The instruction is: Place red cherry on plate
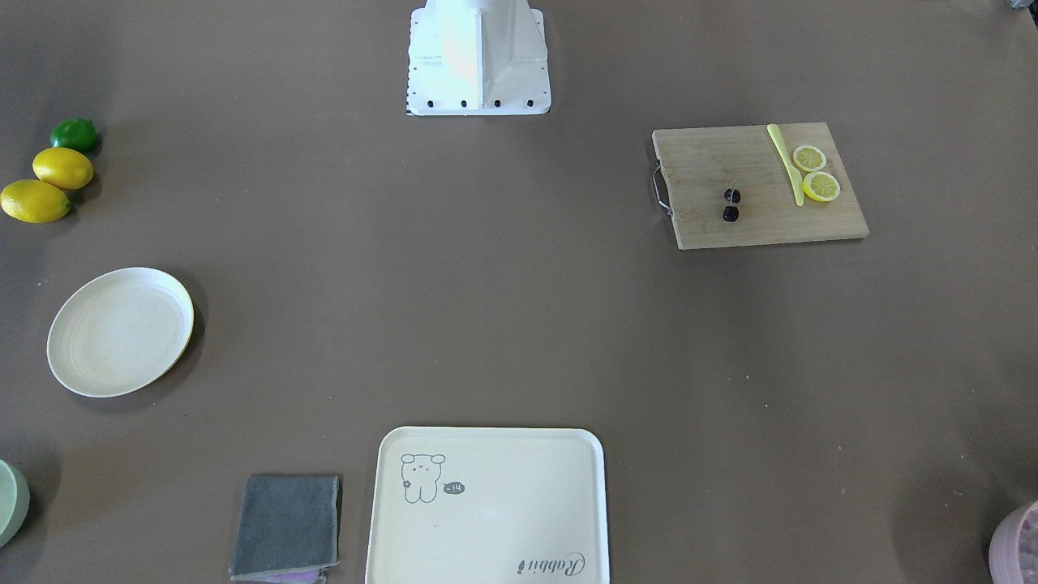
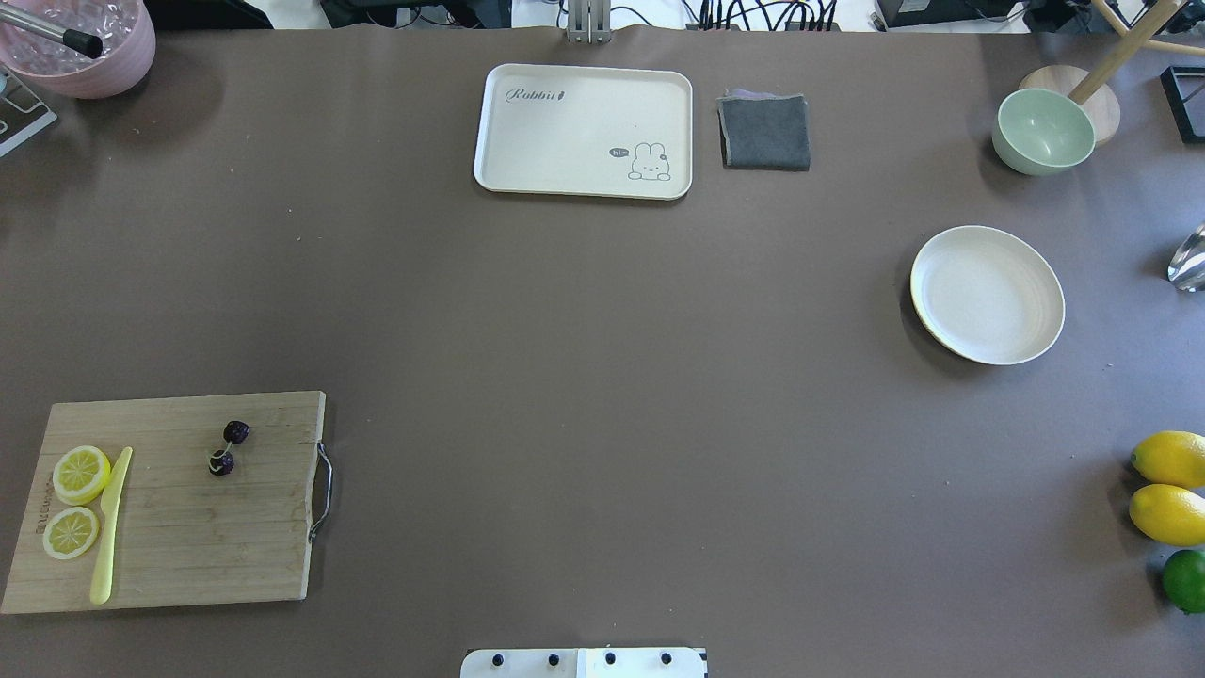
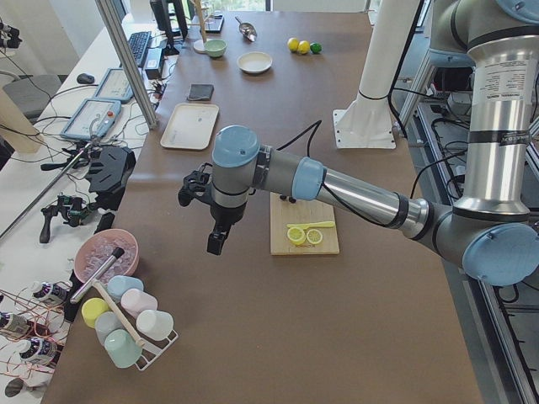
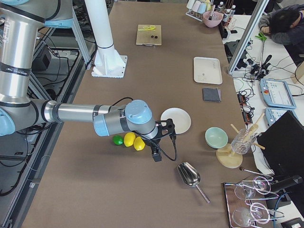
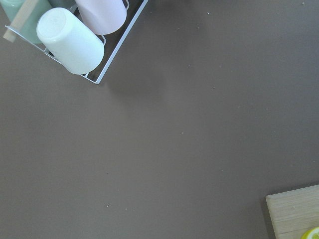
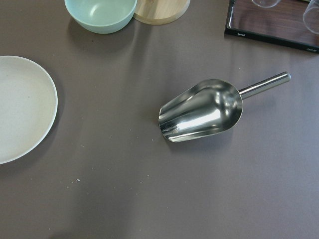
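Note:
The red cherry [image 2: 229, 447], a dark pair on a thin stem, lies on the wooden cutting board [image 2: 169, 565] at the table's left end; it also shows as the cherry [image 1: 731, 204]. The round cream plate [image 2: 987, 294] sits bare toward the right end, and its rim [image 6: 50, 99] shows in the right wrist view. My left gripper [image 3: 216, 246] hangs above bare table beyond the board's outer end, near the cup rack. My right gripper [image 4: 155, 156] hovers past the plate [image 4: 175, 119], beside the lemons. Neither gripper shows except in the side views, but both are wide open.
Two lemon slices [image 2: 80, 474] and a yellow knife [image 2: 110, 527] share the board. A cream tray [image 2: 584, 132] and grey cloth [image 2: 764, 132] lie at the far edge. Lemons [image 2: 1170, 487], a lime [image 2: 1186, 579], a green bowl [image 2: 1043, 130] and a metal scoop [image 6: 202, 112] crowd the right end.

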Controlling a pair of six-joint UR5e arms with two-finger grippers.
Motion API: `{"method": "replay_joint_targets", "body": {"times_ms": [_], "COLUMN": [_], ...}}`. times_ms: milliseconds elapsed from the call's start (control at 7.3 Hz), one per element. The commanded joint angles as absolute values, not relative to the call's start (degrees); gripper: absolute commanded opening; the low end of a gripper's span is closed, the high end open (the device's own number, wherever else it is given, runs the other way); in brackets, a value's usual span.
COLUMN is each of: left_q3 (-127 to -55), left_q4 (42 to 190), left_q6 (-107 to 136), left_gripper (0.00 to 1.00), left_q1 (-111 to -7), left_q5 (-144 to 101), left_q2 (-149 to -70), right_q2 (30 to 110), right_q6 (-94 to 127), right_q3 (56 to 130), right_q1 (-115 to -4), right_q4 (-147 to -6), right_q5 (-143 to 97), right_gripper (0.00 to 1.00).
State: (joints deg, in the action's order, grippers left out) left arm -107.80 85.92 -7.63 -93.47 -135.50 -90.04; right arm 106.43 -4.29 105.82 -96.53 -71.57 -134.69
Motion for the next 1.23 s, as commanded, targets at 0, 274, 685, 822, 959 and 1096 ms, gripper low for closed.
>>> {"method": "replay_joint_targets", "body": {"times_ms": [0,274,685,822,959,1096], "left_q3": [-106.3,-102.3,-100.3,-100.5,-100.4,-100.4], "left_q4": [93.5,109.0,113.5,113.6,113.9,114.1], "left_q6": [-7.2,7.4,8.3,8.3,8.3,8.4], "left_gripper": [0.98,0.98,0.98,0.98,0.98,0.98], "left_q1": [-93.5,-89.7,-89.1,-89.1,-89.1,-89.1], "left_q5": [-141.8,-141.2,-141.2,-141.2,-141.2,-141.2], "left_q2": [-90.4,-91.0,-90.6,-90.6,-90.6,-90.6], "right_q2": [106.3,104.1,98.6,95.5,92.3,91.2], "right_q6": [-4.0,3.0,20.7,27.6,35.6,40.9], "right_q3": [104.6,103.5,97.2,92.2,88.8,86.9], "right_q1": [-96.2,-89.3,-74.8,-72.1,-68.2,-65.1], "right_q4": [-67.2,-67.1,-60.0,-54.6,-50.8,-47.5], "right_q5": [-135.1,-134.7,-130.2,-129.9,-128.0,-124.4], "right_gripper": [1.0,1.0,1.0,0.98,0.96,0.95]}}
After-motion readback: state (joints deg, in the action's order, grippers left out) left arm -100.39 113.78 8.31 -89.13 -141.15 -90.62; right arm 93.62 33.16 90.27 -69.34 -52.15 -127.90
